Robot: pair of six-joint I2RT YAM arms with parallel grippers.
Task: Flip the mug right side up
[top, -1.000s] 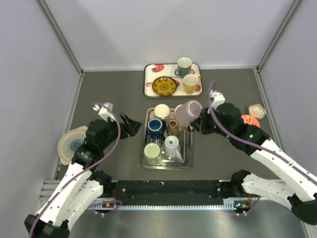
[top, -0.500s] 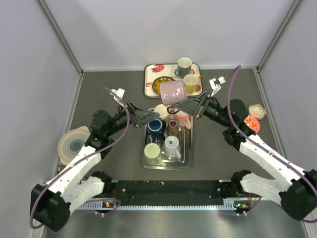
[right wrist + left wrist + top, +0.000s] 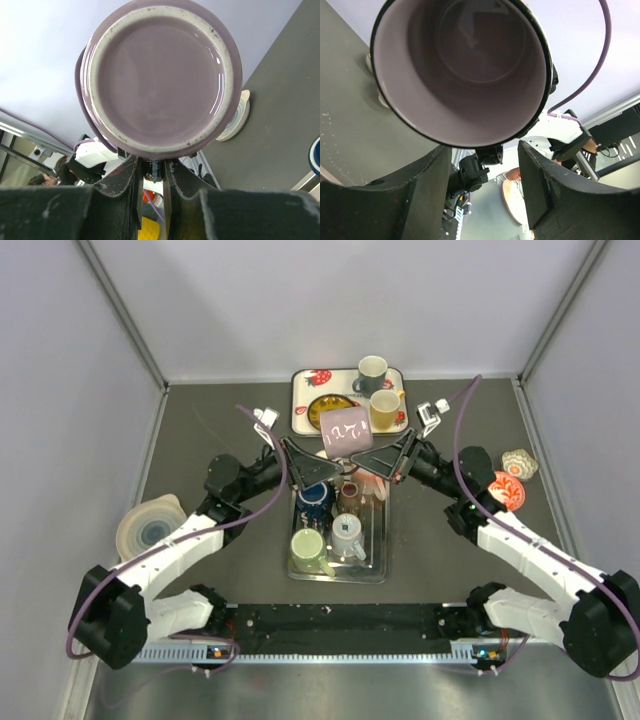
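The purple mug (image 3: 346, 428) hangs in the air above the far end of the metal tray (image 3: 378, 565), lying on its side. My right gripper (image 3: 372, 462) is shut on its handle from the right. The right wrist view shows the mug's base (image 3: 160, 75) just above my closed right gripper (image 3: 151, 175). My left gripper (image 3: 318, 468) is open just left of and below the mug. The left wrist view looks straight into the mug's open mouth (image 3: 460, 70), with my open left gripper (image 3: 485, 175) spread below its rim and not touching it.
The metal tray holds several cups, among them a blue one (image 3: 312, 495) and a green one (image 3: 307, 548). A white strawberry tray (image 3: 300, 420) at the back carries a grey mug (image 3: 371, 372), a yellow mug (image 3: 384, 408) and a plate. Stacked bowls (image 3: 146, 530) sit left, small dishes (image 3: 516, 464) right.
My right gripper has carried the purple mug up and to the left, turning it onto its side. My left arm has reached in until its open gripper sits just under the mug's mouth.
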